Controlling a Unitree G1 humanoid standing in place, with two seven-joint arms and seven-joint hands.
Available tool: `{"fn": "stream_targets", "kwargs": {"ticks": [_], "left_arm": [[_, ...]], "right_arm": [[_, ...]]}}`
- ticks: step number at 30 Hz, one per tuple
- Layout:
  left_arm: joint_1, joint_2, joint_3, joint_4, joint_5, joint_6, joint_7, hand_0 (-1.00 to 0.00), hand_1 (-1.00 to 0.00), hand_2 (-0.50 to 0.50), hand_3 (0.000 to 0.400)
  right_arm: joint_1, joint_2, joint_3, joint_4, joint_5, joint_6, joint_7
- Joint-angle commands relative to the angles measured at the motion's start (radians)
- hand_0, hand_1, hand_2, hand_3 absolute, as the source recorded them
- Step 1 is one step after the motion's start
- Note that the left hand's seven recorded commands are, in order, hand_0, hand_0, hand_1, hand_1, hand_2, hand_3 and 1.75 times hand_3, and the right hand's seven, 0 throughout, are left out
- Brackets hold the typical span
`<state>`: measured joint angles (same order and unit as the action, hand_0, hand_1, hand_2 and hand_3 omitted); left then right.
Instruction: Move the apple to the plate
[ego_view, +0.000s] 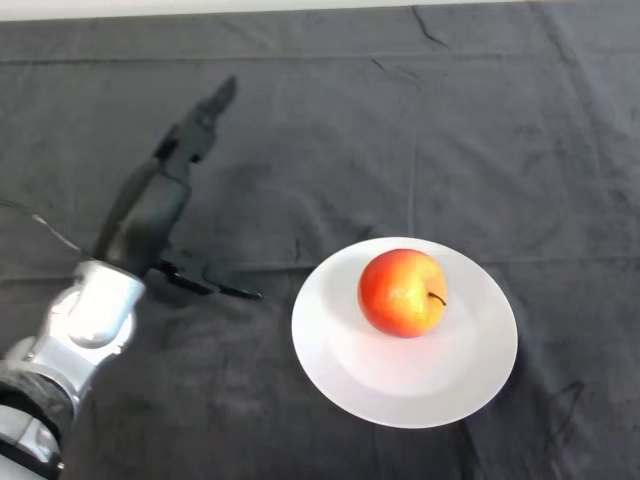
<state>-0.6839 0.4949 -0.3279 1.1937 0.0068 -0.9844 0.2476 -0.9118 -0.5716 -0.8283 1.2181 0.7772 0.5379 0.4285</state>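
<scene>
Reaching up-table with straight fingers, the empty left hand (160, 205) lies apart from the apple (402, 292) on the plate (330, 350).

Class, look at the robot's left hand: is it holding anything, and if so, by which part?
Nothing is held. The left hand is open and apart from the apple, which sits on the white plate.

Soft, even light, no hard glare. Hand (150, 215) throws a faint shadow on cloth (480, 120) twd 3 o'clock; plate (400, 385) brightest, w/ thin shadow at 6 o'clock.
</scene>
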Motion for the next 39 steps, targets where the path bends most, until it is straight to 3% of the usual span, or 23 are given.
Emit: {"fn": "stream_targets", "kwargs": {"ticks": [1,19,39], "left_arm": [[0.043,0.055,0.045,0.047,-0.023,0.019,0.024,0.00,0.00,0.00,0.000],[0.093,0.139,0.183,0.091,-0.039,0.144,0.146,0.00,0.00,0.00,0.000],[0.172,0.211,0.449,0.114,-0.224,0.286,0.228,0.00,0.00,0.00,0.000]], "right_arm": [[0.039,-0.029,-0.0003,0.016,0.0009,-0.007,0.0083],[0.039,-0.029,-0.0003,0.016,0.0009,-0.007,0.0082],[0.039,-0.029,-0.0003,0.015,0.0009,-0.007,0.0081]]}}
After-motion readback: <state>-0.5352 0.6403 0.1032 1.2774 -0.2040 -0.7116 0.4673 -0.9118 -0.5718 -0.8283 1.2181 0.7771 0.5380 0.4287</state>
